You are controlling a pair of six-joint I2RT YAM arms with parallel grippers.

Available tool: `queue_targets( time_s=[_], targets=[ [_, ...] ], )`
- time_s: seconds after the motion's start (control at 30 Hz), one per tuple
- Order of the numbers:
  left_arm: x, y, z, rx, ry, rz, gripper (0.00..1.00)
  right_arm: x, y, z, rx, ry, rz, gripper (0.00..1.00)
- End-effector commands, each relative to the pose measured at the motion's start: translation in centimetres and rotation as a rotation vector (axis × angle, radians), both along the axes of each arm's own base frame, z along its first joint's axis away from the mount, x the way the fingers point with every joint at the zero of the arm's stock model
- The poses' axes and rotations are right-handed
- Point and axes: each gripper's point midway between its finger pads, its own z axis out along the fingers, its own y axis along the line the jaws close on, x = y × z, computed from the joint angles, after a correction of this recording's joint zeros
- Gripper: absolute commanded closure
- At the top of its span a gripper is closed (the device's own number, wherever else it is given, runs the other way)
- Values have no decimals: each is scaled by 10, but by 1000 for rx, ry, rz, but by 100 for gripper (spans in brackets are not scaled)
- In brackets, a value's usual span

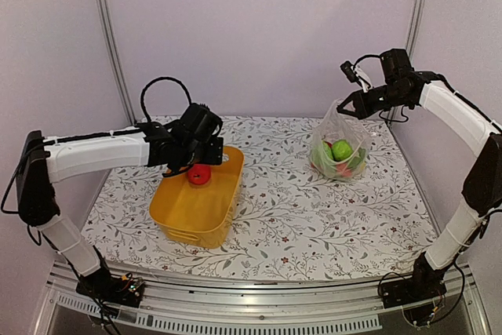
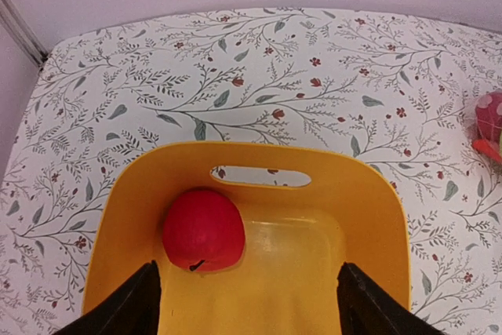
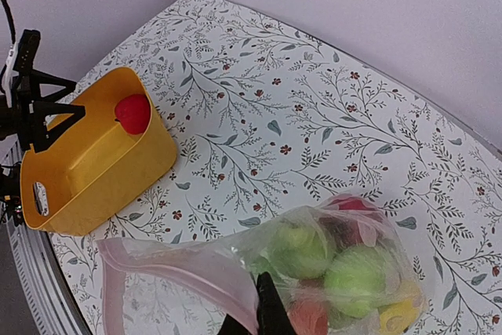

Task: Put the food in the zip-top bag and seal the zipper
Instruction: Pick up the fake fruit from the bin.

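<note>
A red apple point(image 1: 198, 174) lies in the yellow basket point(image 1: 196, 213), in its far-left corner in the left wrist view point(image 2: 202, 229). My left gripper point(image 1: 190, 156) hovers open over the basket, its fingers point(image 2: 129, 307) wide apart and the apple just ahead of the left one, untouched. My right gripper point(image 1: 346, 107) is shut on the top edge of the clear zip-top bag point(image 1: 340, 151) and holds it up. The bag point(image 3: 345, 264) holds green limes, red pieces and a yellow piece. Its pink zipper strip point(image 3: 169, 266) runs left from my right gripper point(image 3: 263, 310).
The basket point(image 3: 94, 154) stands at the table's left on the floral cloth point(image 1: 282, 194), with a handle slot point(image 2: 259, 176) in its far wall. Walls and frame posts close the back and sides. The bag's bottom rests on the cloth at the back right.
</note>
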Motion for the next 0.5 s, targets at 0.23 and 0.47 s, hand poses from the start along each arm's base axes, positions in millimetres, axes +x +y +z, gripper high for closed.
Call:
queue_targets(
  time_s=[0.23, 0.47],
  targets=[
    [11, 30, -54, 50, 123, 113, 21, -2, 3, -13, -10, 27, 18, 100],
    [18, 46, -76, 72, 147, 158, 21, -3, 4, -13, -8, 28, 20, 100]
  ],
)
